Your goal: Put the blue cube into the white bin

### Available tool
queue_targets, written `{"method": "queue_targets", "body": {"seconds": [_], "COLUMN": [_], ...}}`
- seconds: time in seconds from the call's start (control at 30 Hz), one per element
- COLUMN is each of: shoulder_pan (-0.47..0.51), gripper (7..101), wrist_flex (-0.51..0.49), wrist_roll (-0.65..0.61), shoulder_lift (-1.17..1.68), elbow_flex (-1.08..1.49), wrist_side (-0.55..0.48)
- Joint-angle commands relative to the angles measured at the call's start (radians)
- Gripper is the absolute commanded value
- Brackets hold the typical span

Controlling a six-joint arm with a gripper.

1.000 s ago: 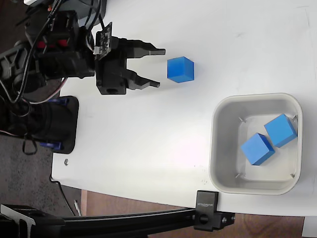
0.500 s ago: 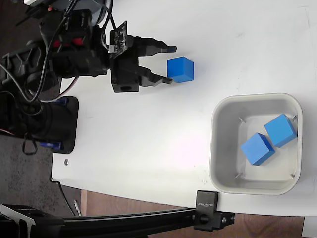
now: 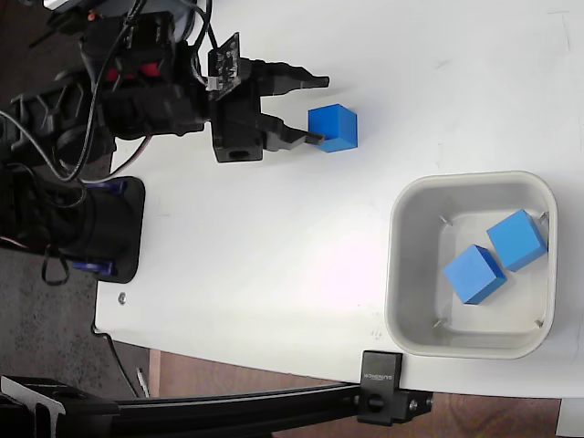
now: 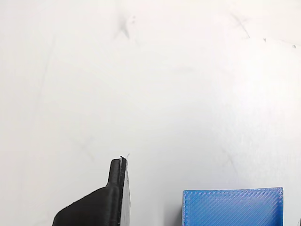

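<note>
Since the earlier frames the gripper (image 3: 319, 109) has been advanced rightward across the table (image 3: 274, 246); its fingertips are now level with the blue cube (image 3: 332, 128), where before a clear gap was left.

Fixed view: arm body is seen at 10 o'clock of the frame. Fingers are held spread, nothing pinched. The lower fingertip (image 3: 310, 140) is seen at the cube's left face, touching or just short of it, which cannot be told. The upper fingertip lies at about 11 o'clock of the cube, apart from it. The cube is resting on the table, not lifted. The white bin (image 3: 401, 274) is placed at 4 o'clock of the cube, well apart. Two more blue cubes are lying inside the bin, one (image 3: 517, 239) toward 2 o'clock of the floor and one (image 3: 474, 273) near its centre, corners close together. A black clamp (image 3: 381, 400) is fixed on the rail at the bin's 7 o'clock.

Wrist view: one black finger (image 4: 101, 202) is seen at 7 o'clock of the frame. The blue cube (image 4: 233, 207) is cut by the bottom edge at 5 o'clock, with a strip of white table left between it and the finger. The other finger is out of frame.
</note>
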Motion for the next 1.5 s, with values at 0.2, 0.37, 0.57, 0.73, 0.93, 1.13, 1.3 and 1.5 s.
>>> {"method": "queue_targets", "body": {"seconds": [0.2,0.37,0.57,0.73,0.93,1.13,1.3,1.5], "shoulder_pan": [0.009,0.012,0.018,0.032,0.048,0.06,0.06,0.06], "gripper": [100.3,100.3,100.3,100.3,100.3,100.3,100.3,100.3], "wrist_flex": [-0.034,-0.055,-0.067,-0.087,-0.11,-0.118,-0.135,-0.158], "wrist_roll": [-0.005,0.0,0.002,-0.003,-0.009,-0.017,-0.012,-0.006], "shoulder_lift": [0.014,0.009,0.011,0.006,-0.012,-0.018,-0.025,-0.044], "elbow_flex": [-0.021,0.0,0.018,0.034,0.038,0.043,0.054,0.064], "wrist_side": [-0.014,-0.017,-0.023,-0.04,-0.058,-0.069,-0.072,-0.074]}}
